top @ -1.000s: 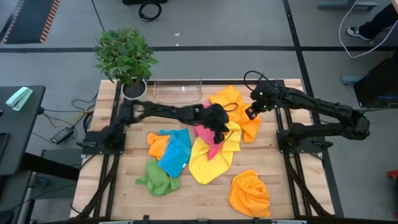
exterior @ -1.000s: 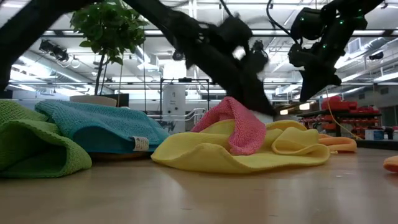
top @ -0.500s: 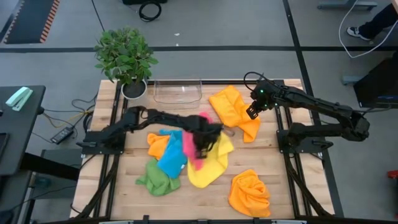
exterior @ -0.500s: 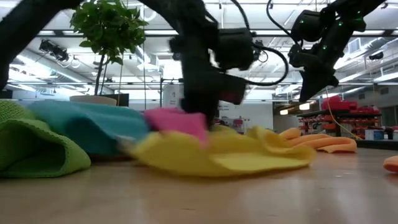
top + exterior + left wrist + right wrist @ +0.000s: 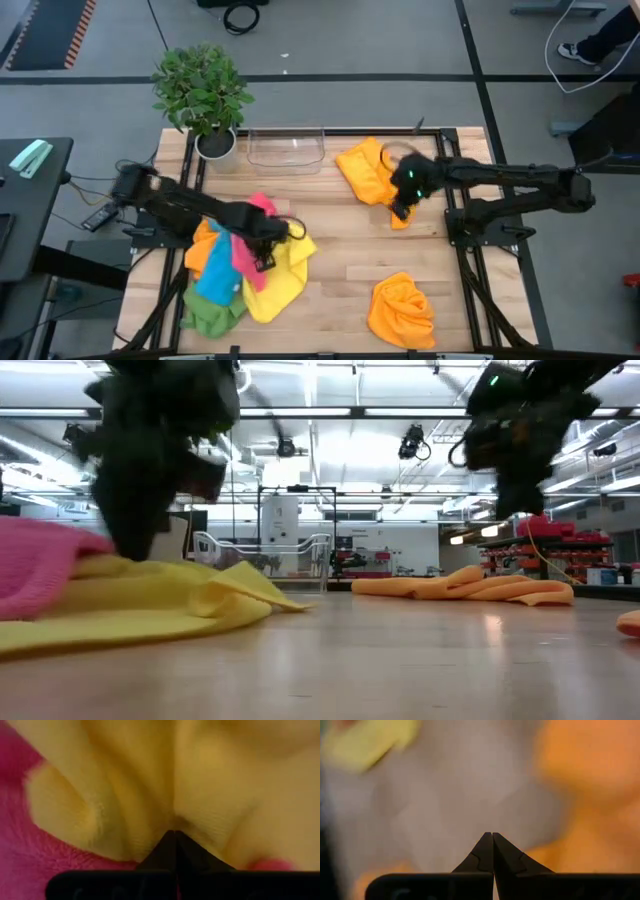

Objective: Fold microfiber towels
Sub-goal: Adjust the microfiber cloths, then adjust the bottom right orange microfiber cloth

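Observation:
A heap of microfiber towels lies at the table's near left: yellow (image 5: 278, 282), pink (image 5: 250, 250), blue (image 5: 220, 278), orange (image 5: 205, 245) and green (image 5: 205, 315). My left gripper (image 5: 268, 245) points steeply down into the heap, shut on the yellow towel (image 5: 210, 795), with pink cloth (image 5: 20, 860) beside it. One orange towel (image 5: 365, 170) lies spread at the far right. Another orange towel (image 5: 400, 310) is bunched near the front edge. My right gripper (image 5: 400, 208) hangs shut above the near edge of the far orange towel (image 5: 470, 585), touching nothing. My left gripper pinches a puckered fold of the yellow towel (image 5: 175, 820) between its two fingertips, coming from above and pointing steeply down. Creases run out from the pinch. The towel lies on the table below the fingers; whether pink cloth is also caught, I cannot tell.
A clear plastic tray (image 5: 285, 148) stands at the far edge, with a potted plant (image 5: 200, 90) at the far left corner. Bare wood (image 5: 340, 270) shows in the table's middle, between the heap and the orange towels.
My left gripper has swept from the table's middle toward its left and near edges, staying shut and tipping downward. The yellow and pink towels have slid with it, and the blue, orange and green towels have been crowded leftward. My right gripper has swung a little toward the near edge.

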`<state>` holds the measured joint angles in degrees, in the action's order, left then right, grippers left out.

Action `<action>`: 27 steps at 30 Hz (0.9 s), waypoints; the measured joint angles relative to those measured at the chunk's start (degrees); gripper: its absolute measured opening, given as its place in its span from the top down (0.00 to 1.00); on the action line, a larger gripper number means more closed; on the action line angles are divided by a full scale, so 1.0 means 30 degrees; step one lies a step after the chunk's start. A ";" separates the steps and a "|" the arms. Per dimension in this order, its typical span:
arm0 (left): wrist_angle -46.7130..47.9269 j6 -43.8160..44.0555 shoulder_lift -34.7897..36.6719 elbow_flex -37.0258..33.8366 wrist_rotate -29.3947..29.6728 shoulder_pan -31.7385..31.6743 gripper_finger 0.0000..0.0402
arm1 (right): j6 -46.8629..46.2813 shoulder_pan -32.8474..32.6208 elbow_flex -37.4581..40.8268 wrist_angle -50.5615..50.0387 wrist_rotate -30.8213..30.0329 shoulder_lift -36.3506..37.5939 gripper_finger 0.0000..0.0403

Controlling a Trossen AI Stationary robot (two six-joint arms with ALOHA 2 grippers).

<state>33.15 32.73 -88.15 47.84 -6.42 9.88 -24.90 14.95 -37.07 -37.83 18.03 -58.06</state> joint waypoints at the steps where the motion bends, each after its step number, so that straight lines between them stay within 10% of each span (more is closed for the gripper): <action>1: -0.0845 0.0132 0.0891 -0.0382 0.0047 -0.0004 0.99 | -0.0654 -0.1262 -0.0052 -0.0528 0.0589 0.0208 0.99; 6: -0.4210 -0.0668 0.4187 -0.1576 0.0642 -0.0343 0.99 | -0.5869 -0.9080 -0.0054 -0.1103 0.2299 -0.0056 0.99; 14: -0.6498 -0.3103 0.6388 -0.3574 0.1683 -0.1612 0.99 | -1.5633 -1.7494 -0.0072 0.5625 -0.0830 -0.4743 0.99; 27: -0.7535 -0.5162 0.7062 -0.2981 -0.2270 -0.1931 0.98 | -1.5346 -1.5503 -0.2568 0.7376 -0.2000 -1.2465 0.99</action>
<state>10.55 17.24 -66.96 38.89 -13.23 4.09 -70.94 -31.56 -44.78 -15.71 12.03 -95.45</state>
